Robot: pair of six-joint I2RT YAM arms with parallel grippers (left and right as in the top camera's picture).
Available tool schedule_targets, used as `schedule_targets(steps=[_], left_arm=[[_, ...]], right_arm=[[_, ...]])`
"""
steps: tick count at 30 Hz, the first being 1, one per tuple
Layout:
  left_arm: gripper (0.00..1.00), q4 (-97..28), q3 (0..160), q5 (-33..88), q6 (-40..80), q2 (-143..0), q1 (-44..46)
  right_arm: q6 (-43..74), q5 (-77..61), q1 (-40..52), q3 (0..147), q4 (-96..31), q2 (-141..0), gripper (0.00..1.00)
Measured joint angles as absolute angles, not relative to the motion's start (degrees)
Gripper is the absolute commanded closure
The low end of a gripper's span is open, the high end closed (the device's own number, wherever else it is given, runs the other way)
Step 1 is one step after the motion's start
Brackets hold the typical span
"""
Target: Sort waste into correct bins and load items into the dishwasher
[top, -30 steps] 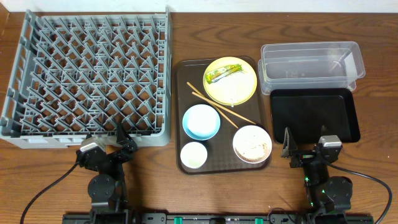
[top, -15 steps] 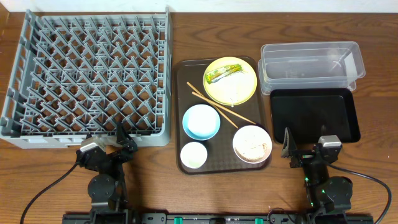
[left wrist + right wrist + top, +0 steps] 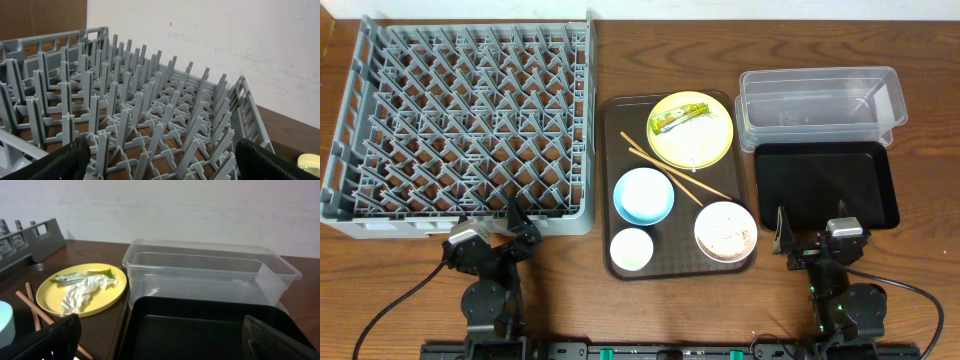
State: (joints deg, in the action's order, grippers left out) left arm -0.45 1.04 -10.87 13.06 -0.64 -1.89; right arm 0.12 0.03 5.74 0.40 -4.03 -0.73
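Nothing sorted yet: left jaws and right jaws parked wide open, empty, low over the near tabletop (image 3: 570,290). Wrapper (image 3: 680,117) and tissue (image 3: 85,292) lying on the yellow plate (image 3: 718,130). Next, probably: right jaws out to the wrapper, then across to the tub (image 3: 820,100).

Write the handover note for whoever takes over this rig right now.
Left gripper: open, empty, at the near edge of the dish rack.
Right gripper: open, empty, by the black tray.
On the brown serving tray: yellow plate holding the snack wrapper and tissue; chopsticks; blue bowl; white bowl with food scraps; small cup.
Rack, clear tub and black tray hold nothing.
Done: nothing.
Left: all waste into bins, all dishes into the rack.
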Motion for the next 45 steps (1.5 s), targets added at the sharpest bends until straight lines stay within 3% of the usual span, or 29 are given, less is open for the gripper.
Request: schedule_targets(steps=[13, 26, 35, 45], left_arm=[[0.07, -0.45, 1.04, -10.87, 13.06, -0.64, -1.89], [0.07, -0.82, 1.21, -10.87, 13.06, -0.64, -1.89], [0.07, -0.89, 1.28, -10.87, 13.06, -0.64, -1.89], [0.07, -1.02, 1.34, -10.9, 13.04, -0.64, -1.89]], right_arm=[[1.28, 1.69, 5.74, 0.4, 2.07, -0.75, 0.01], [0.89, -6.81, 5.74, 4.62, 6.59, -3.03, 0.01], [-1.06, -11.99, 5.74, 21.87, 3.16, -21.76, 0.01], [-2.15, -21.67, 5.74, 51.07, -13.89, -49.98, 0.01]])
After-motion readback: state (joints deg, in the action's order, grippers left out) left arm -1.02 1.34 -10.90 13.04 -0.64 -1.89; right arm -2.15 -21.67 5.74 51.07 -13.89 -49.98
